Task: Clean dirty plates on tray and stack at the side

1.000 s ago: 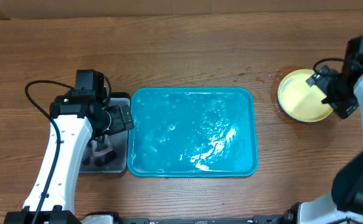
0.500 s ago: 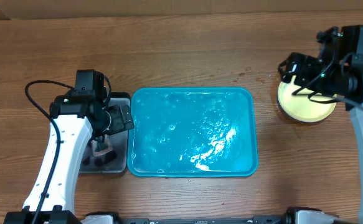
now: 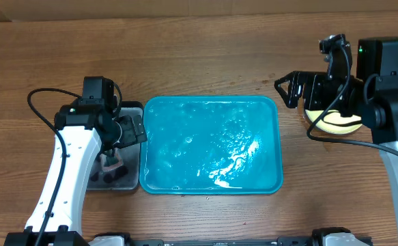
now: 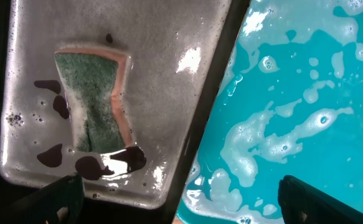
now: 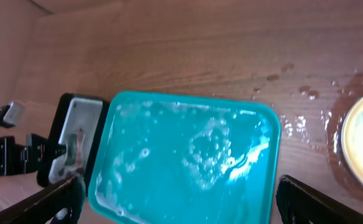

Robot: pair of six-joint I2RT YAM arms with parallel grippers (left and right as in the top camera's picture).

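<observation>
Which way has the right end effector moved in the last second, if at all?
Yes. In the overhead view, the right end effector has swung left off the plates toward the far right corner of the tray. It is open and holds nothing.

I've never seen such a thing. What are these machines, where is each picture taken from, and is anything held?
These are two robot arms at a wooden table, each ending in a two-finger gripper. One picture looks down from above; the other two come from cameras on the wrists, with dark fingertips in their bottom corners. In the middle lies a blue tray, wet and foamy, without plates. Left of it a small black tray holds a sponge, the left gripper above it. On the right sits a pale yellow plate near the right gripper. Both grippers are open and hold nothing.
</observation>
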